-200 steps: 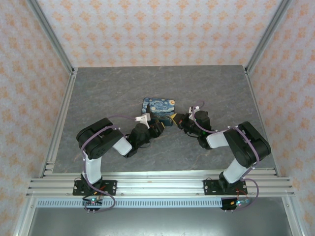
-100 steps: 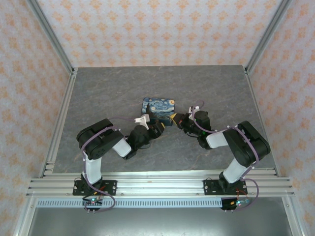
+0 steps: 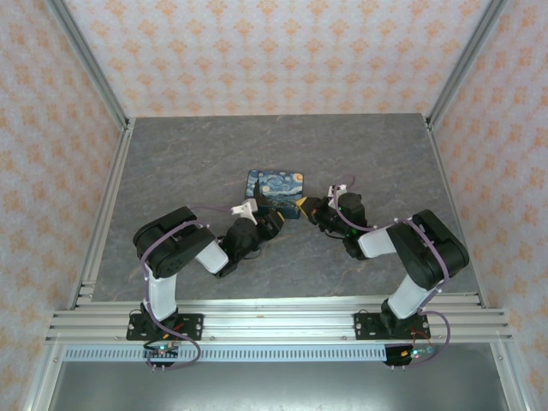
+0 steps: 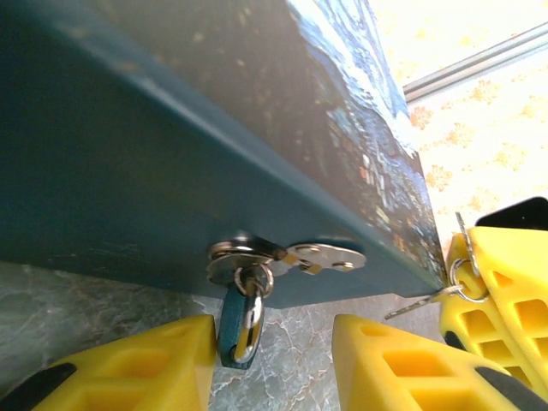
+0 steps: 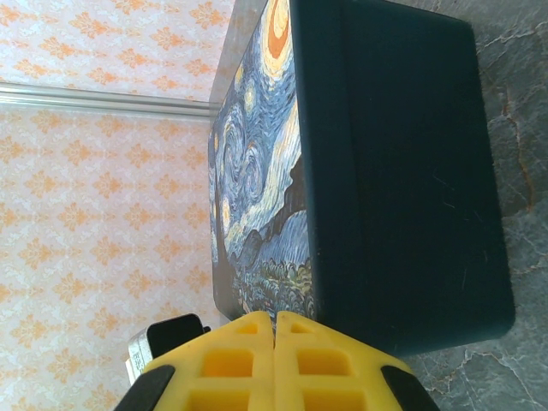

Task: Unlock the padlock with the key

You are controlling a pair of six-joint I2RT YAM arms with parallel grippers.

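I am looking down on a grey, stone-patterned tabletop (image 3: 171, 171) closed in by walls (image 3: 274, 51) papered in a pale orange flower pattern. A blue rectangular box (image 3: 276, 184) printed with a swirling night-sky painting lies near the middle of the tabletop. Both arms reach in toward its near side.

From above, my left gripper (image 3: 276, 223) sits at the box's near edge and my right gripper (image 3: 306, 205) is just beside the box's near right corner.

In the left wrist view, the dark side of the box (image 4: 171, 171) is close in front of me. A small silver metal hasp (image 4: 300, 257) is fixed along its lower edge. The tiny dark-grey and bluish metal padlock (image 4: 238, 332) hangs from that hasp, down against the table. The left gripper (image 4: 274, 360) is partly open and grips nothing. The padlock stands in the gap, right against the yellow finger at the left of that view and well apart from the other.

At the right edge of that view I see the right gripper's yellow fingers (image 4: 505, 291). A thin silver key (image 4: 417, 301) on a small metal ring (image 4: 467, 276) pokes out from them toward the box corner.

In the right wrist view, the right gripper (image 5: 274, 334) has its fingers pressed together with only a seam between them, just short of the box (image 5: 402, 171). I cannot see the key itself in that seam.
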